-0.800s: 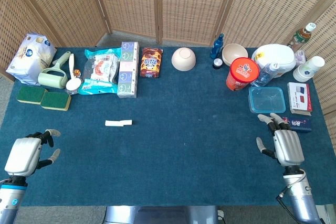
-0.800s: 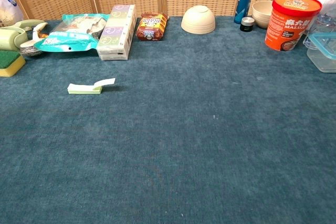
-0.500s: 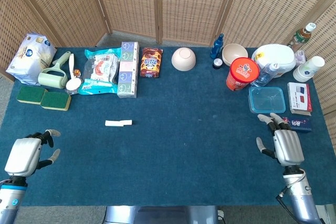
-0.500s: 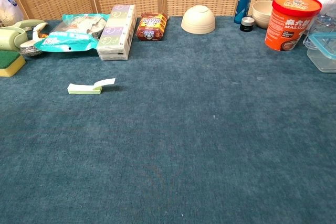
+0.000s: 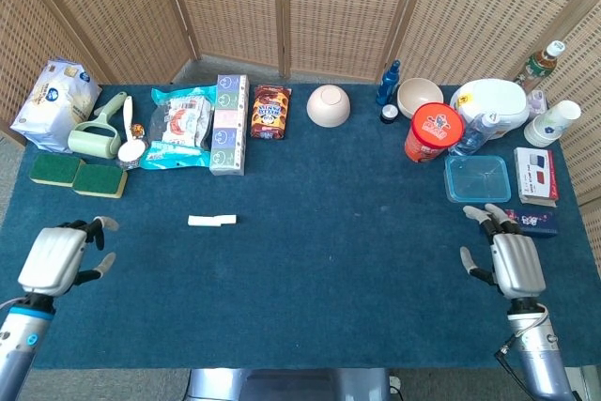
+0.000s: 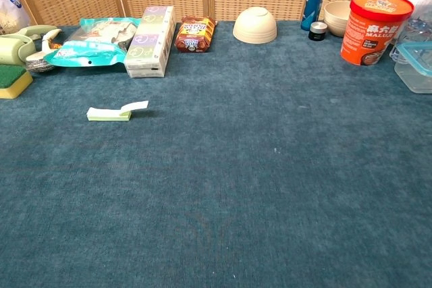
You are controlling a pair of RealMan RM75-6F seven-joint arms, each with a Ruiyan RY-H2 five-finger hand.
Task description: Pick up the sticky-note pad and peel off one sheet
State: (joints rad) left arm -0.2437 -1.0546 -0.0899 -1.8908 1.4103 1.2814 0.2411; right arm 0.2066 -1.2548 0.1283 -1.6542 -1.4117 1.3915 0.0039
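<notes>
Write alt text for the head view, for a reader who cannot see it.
A small sticky-note pad lies alone on a blue table, with the robot's left hand and right hand open and empty near the front corners. Along the far edge stand sponges, snack packs, an upturned bowl and a red tub.

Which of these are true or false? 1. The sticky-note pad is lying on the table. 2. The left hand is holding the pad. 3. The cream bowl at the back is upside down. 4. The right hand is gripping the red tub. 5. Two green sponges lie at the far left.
1. True: the sticky-note pad lies flat on the blue table.
2. False: the left hand is empty, well apart from the pad.
3. True: the cream bowl sits rim down.
4. False: the right hand holds nothing; the red tub stands apart.
5. True: the sponges lie side by side.
</notes>
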